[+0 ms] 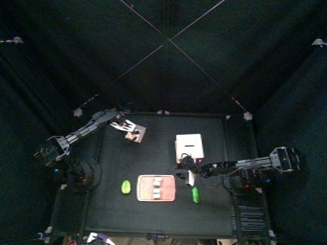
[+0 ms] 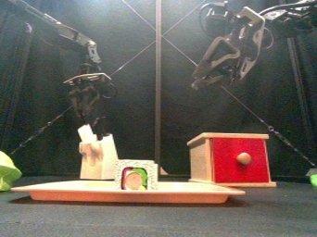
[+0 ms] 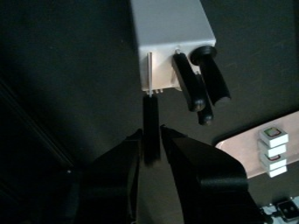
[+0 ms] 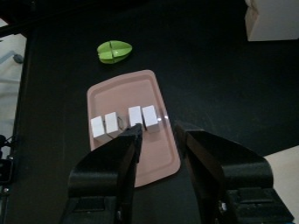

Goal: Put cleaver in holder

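Note:
The holder [image 3: 176, 35] is a pale block standing at the back left of the table [image 1: 134, 131] [image 2: 96, 155], with four dark handles in its slots. The cleaver [image 3: 151, 118] shows only as a thin dark handle running from the holder's face back between my left jaws; its blade is hidden in the block. My left gripper [image 3: 151, 142] [image 2: 89, 113] hangs right over the holder, and its jaws sit close against both sides of that handle. My right gripper [image 4: 163, 140] [image 1: 205, 172] is open, holds nothing, and hovers to the right of the tray.
A pink tray [image 4: 122, 92] [image 2: 124, 193] with small white pieces lies at the table's front. A white-topped red box [image 2: 229, 157] [image 1: 192, 145] stands right of centre. Green pieces [image 1: 126, 186] [image 4: 114, 51] lie beside the tray.

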